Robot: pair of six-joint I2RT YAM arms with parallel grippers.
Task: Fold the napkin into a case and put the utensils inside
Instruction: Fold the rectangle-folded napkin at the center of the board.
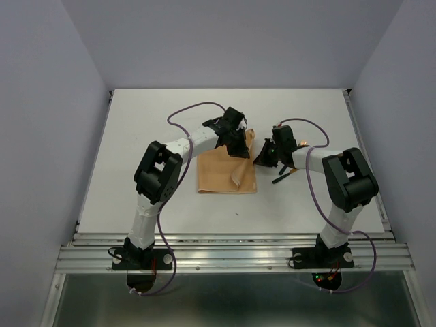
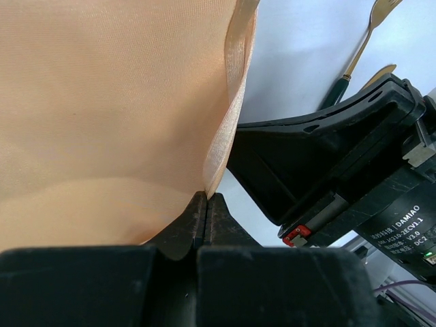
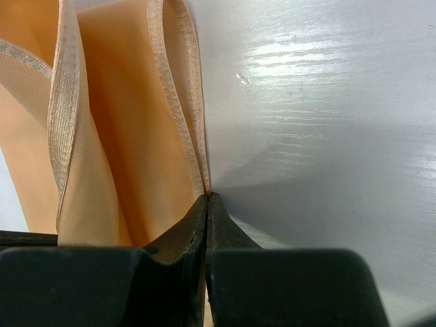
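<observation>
- Pinching the napkin (image 1: pixel 219 174) by its hem, the left gripper (image 2: pixel 206 216) has both fingers pressed together on the cloth's raised right edge
- The napkin lies mid-table, that held edge running near to far between the 2 grippers
- The right gripper (image 3: pixel 207 218), just beside the left, clamps the same hem
- The utensils (image 1: pixel 286 174) lie right of both, likely clear of a leftward fold

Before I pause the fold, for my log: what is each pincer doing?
Left pincer: shut on the napkin edge.
Right pincer: shut on the napkin edge too.
</observation>
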